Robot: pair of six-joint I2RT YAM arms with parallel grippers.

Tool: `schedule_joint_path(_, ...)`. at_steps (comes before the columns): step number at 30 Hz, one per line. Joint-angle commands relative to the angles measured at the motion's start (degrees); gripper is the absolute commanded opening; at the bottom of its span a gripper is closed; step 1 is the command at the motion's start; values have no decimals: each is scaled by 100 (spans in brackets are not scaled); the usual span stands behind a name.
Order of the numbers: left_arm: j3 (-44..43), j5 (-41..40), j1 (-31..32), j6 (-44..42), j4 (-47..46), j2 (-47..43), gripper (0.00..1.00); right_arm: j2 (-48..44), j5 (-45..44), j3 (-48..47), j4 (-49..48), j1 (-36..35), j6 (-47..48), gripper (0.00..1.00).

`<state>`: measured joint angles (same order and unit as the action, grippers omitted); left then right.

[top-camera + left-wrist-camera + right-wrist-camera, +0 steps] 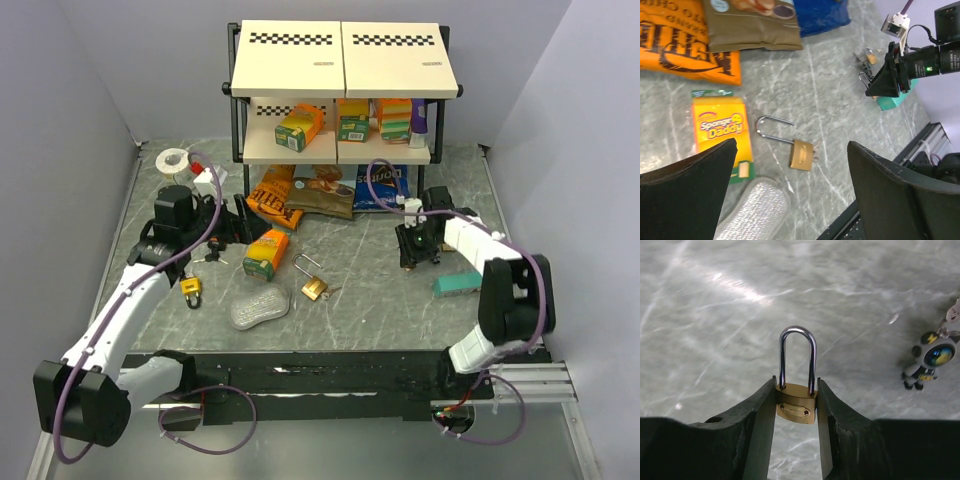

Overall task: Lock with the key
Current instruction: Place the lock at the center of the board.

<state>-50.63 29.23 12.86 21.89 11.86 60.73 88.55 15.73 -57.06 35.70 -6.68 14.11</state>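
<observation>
Brass padlock (796,408) sits pinched between the fingers of the right gripper (796,386), key fob (930,359) lying off to their right; the left gripper (791,145) gapes wide, empty. Pushing a key in could twist the padlock from that shallow pinch.

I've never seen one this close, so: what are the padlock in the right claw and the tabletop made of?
The padlock in the right claw: body looks like brass, dull yellow metal; its loop looks like polished steel, silvery and mirror-bright. The tabletop: grey stone look with white veins and glossy glare, possibly marble, possibly printed laminate.
</observation>
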Motion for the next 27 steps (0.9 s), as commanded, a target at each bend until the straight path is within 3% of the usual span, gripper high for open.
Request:
schedule_joint_path(1, -272, 100, -187, -203, 176, 97, 96, 626, -368, -534, -204, 131, -215, 1)
schedule_joint_path(10, -298, 408, -986, -342, 563, 351, 96, 1427, -983, -1018, -231, 237, -514, 13)
schedule_joint_path(13, -447, -83, -1259, -571, 975, 571, 96, 1559, -1159, -1097, -230, 263, -576, 25)
schedule_joint_path(17, -623, -690, -1672, -835, 1345, 861, 96, 1604, -1230, -1123, -230, 281, -620, 54)
schedule_joint_path(27, -1616, -1508, -2780, -1731, 1688, 2362, 99, 1061, -940, -1132, -143, 255, -365, 81)
